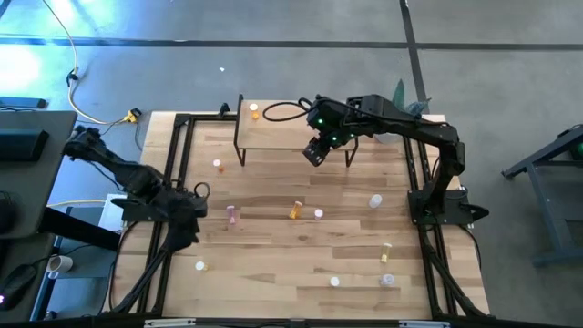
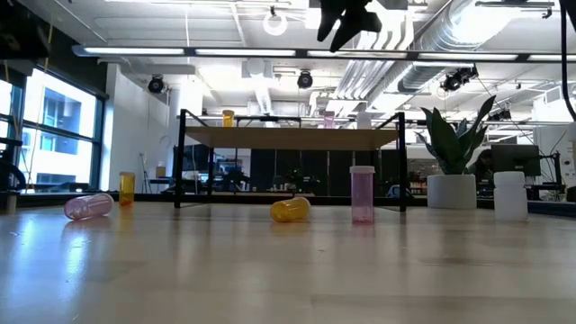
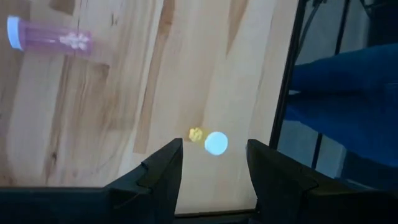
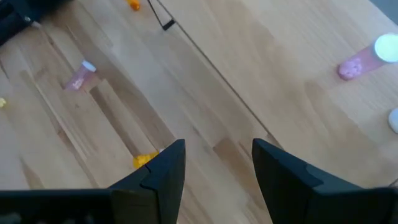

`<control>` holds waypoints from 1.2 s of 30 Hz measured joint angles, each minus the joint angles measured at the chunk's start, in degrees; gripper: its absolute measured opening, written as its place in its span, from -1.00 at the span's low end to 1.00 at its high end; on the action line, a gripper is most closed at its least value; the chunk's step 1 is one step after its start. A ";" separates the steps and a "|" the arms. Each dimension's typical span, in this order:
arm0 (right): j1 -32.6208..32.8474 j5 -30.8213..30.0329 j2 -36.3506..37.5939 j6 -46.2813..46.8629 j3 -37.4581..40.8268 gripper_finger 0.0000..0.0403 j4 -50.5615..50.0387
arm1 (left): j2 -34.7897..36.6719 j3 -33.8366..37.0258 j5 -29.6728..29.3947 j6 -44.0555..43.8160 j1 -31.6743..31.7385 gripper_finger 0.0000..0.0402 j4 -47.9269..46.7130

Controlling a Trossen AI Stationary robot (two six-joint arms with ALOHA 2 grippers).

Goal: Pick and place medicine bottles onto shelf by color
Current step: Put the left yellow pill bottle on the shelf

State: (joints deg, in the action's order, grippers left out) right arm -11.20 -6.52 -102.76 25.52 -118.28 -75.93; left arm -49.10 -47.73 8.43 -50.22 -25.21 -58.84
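The shelf [image 1: 273,135] stands at the table's far middle. An orange bottle [image 1: 254,113] stands on it, and a pink bottle [image 4: 367,59] shows on its board in the right wrist view. Several more medicine bottles are spread over the table. Among them a pink one [image 1: 231,214] and an orange one [image 1: 296,210] lie on their sides. A yellow one [image 3: 211,142] stands upright. My left gripper [image 3: 214,168] hangs open above the yellow bottle at the table's left edge. My right gripper [image 1: 314,153] hangs open, high over the shelf's near right part, and holds nothing.
A black metal frame [image 1: 178,155] runs along the table's sides. A potted plant [image 2: 454,171] and a white bottle [image 2: 510,193] stand toward the far right. More bottles [image 1: 386,249] lie near the right front, with bare wood between them.
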 joint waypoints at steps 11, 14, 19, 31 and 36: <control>0.00 -0.16 0.00 -4.29 0.04 -0.12 -1.82 | -5.67 0.07 -14.66 -13.57 -18.97 -0.15 1.99; 0.00 -1.33 0.00 -5.62 0.04 -0.12 -1.82 | -8.36 0.07 -19.78 -17.03 -22.98 -0.15 5.01; -0.05 -1.99 0.00 -6.54 0.04 -0.12 -1.82 | -13.94 0.07 -22.78 -21.83 -27.27 -0.15 6.37; -0.05 -1.98 0.00 -8.04 0.04 -0.12 -1.82 | -25.93 0.07 -24.51 -25.36 -31.17 -0.15 8.39; -0.05 -1.97 0.00 -8.04 0.04 -0.12 -1.82 | -28.18 0.07 -23.80 -26.25 -31.20 -0.15 10.32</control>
State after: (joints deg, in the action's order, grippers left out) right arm -11.25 -8.49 -102.76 17.47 -118.24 -77.76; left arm -77.28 -47.66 -15.37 -76.47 -56.41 -48.52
